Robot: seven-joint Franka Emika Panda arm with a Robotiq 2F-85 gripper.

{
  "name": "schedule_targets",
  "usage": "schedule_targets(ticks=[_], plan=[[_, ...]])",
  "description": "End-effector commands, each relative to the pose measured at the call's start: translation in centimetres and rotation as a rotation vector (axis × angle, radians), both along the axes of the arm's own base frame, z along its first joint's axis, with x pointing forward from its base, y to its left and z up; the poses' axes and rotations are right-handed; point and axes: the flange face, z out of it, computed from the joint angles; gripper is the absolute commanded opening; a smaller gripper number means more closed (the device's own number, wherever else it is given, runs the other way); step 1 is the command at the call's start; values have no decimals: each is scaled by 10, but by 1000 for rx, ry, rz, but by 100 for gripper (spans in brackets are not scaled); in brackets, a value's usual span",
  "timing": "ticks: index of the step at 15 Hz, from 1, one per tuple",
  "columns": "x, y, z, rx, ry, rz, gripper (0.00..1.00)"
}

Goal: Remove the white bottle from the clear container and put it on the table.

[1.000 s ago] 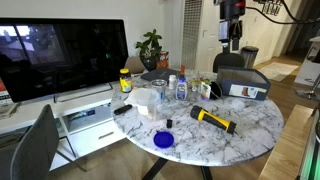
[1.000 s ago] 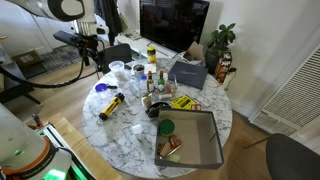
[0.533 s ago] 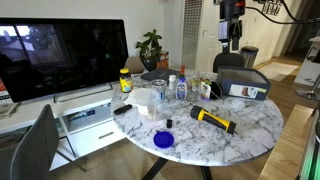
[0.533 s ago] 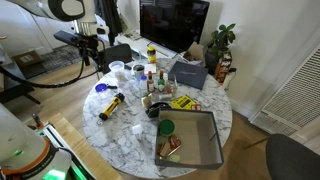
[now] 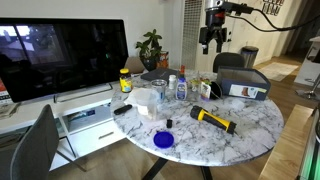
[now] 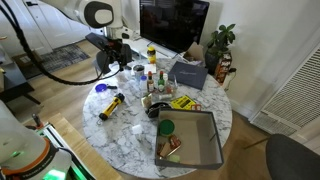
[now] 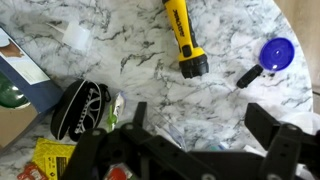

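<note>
Stage: approach – I judge the reach toward the bottle is barely begun, nothing grasped.
Gripper: my gripper (image 5: pixel 211 42) hangs high above the table (image 5: pixel 250 125), well apart from everything on it; in an exterior view it shows over the far side.
Jaws: spread wide and empty – the wrist view shows both dark fingers (image 7: pixel 270 128) with bare marble between them.
Bottle: the bottle (image 5: pixel 182 84) stands upright among the clutter at mid-table, blue cap up, blue label facing the camera; also seen in an exterior view (image 6: pixel 154 79).
Container: I cannot make out clear walls around the bottle at this size, so I treat its sides as possibly fenced.
Neighbours: small bottles stand just beside it, the flashlight (image 7: pixel 184 38) lies nearer the edge, the blue lid (image 7: pixel 275 52) near that.
Plan: I centre over the cap first, then come straight down, fingers either side of the slim body below the cap.
Care: I close gently – a tall light bottle tips easily – and lift vertically until clear before moving sideways.
Drop spot: the bare marble beside the flashlight looks suitable.
</note>
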Motion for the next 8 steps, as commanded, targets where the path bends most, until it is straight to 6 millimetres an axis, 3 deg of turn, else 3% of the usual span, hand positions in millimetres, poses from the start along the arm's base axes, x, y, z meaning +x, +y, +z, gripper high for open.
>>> schedule_targets(ticks=[1,8], plan=[[48,-9,-34,23,23,-139,100],[114,-6,-99,18,46,-347,100]])
